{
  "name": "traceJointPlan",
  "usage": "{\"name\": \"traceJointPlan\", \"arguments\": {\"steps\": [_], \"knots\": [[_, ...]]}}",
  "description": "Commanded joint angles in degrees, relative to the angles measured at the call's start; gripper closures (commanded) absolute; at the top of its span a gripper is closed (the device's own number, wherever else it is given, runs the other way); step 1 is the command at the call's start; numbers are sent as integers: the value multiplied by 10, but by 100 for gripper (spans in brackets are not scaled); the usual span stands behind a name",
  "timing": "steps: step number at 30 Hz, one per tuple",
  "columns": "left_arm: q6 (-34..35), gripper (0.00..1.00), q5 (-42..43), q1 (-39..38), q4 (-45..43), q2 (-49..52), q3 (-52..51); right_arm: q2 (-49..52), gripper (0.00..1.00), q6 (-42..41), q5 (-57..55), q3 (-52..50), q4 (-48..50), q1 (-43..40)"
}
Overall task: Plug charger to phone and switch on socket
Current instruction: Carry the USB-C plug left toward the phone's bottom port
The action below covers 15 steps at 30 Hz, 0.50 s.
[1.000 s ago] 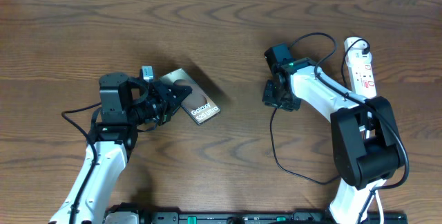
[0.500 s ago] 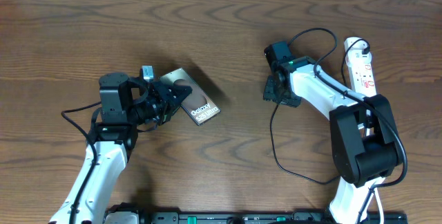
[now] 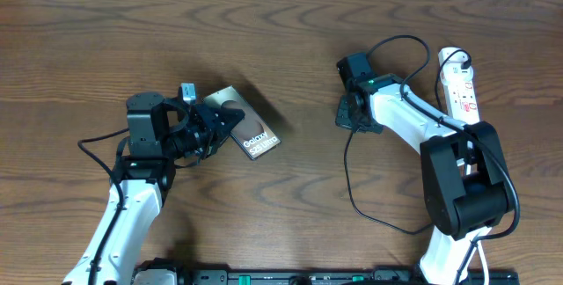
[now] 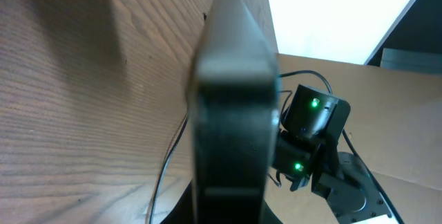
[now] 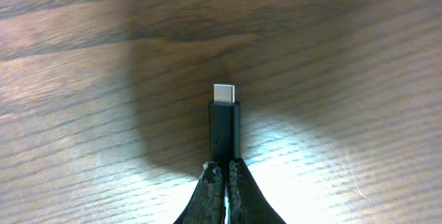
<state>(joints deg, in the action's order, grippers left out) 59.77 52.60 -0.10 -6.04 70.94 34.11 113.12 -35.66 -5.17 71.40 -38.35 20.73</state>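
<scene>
The phone (image 3: 249, 127) is a dark slab with white "Galaxy" lettering, held tilted above the table left of centre. My left gripper (image 3: 214, 125) is shut on its left end; in the left wrist view the phone's edge (image 4: 231, 113) fills the middle, seen end on. My right gripper (image 3: 347, 112) is shut on the charger's small plug tip (image 5: 224, 124), which sticks out ahead of the closed fingertips (image 5: 224, 175) just above the wood. The thin black charger cable (image 3: 352, 193) loops down and back up to the white socket (image 3: 460, 84) at the far right.
The thick white cord runs down from the socket behind the right arm (image 3: 457, 188). In the left wrist view the right arm's wrist with green lights (image 4: 311, 131) shows beyond the phone. Bare wood lies between the two grippers.
My right gripper has shifted slightly forward with the plug tip. The left gripper and phone have not moved.
</scene>
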Motion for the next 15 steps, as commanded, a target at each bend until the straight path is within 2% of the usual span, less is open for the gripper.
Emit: {"name": "traceJointPlan", "arguments": {"steps": [1, 6, 10, 13, 15], "knots": [[-22, 92, 18, 0, -7, -2, 6, 31, 99, 78, 110, -10, -7, 3], [-30, 93, 51, 0, -83, 7, 6, -45, 99, 168, 197, -6, -26, 2], [-9, 93, 100, 0, -196, 44, 11, -146, 99, 255, 223, -6, -109, 4], [5, 93, 104, 0, -223, 78, 19, -195, 99, 268, 235, -7, -161, 4], [9, 93, 123, 0, -247, 104, 26, -221, 99, 308, 285, -8, -188, 4]]}}
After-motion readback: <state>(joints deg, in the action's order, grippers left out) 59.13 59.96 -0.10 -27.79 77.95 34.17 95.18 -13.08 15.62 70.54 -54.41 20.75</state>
